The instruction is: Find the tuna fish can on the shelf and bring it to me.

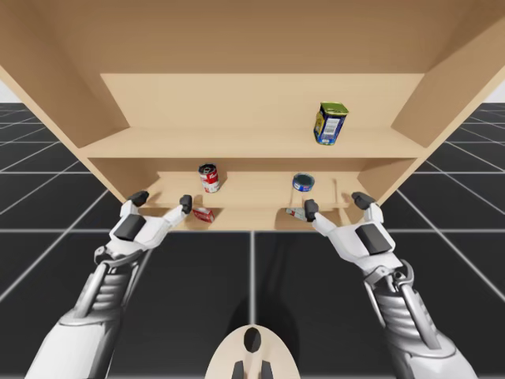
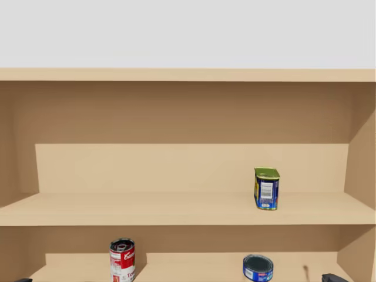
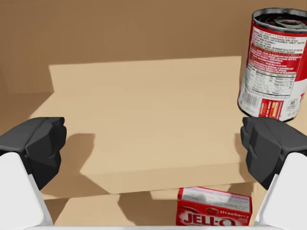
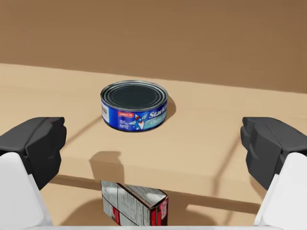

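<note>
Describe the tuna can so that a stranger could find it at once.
On the wooden shelf unit, look at the middle shelf, right half. There stands a blue can, low and flat, unlike the tall red-and-white can to its left.

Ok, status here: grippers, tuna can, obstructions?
Left gripper open, empty. Right gripper open, empty. Tuna can upright on shelf, straight ahead of right gripper, untouched. Nothing between them.

Tuna can (image 4: 134, 106): low, flat, round tin. Blue label around the wall, dark ringed metal lid facing up, unopened. Stands upright, base flat on a light wooden board of the shelf (image 4: 206, 143). Position: right of the shelf's centre, set back from the board's near edge, apart from the far wall.
</note>
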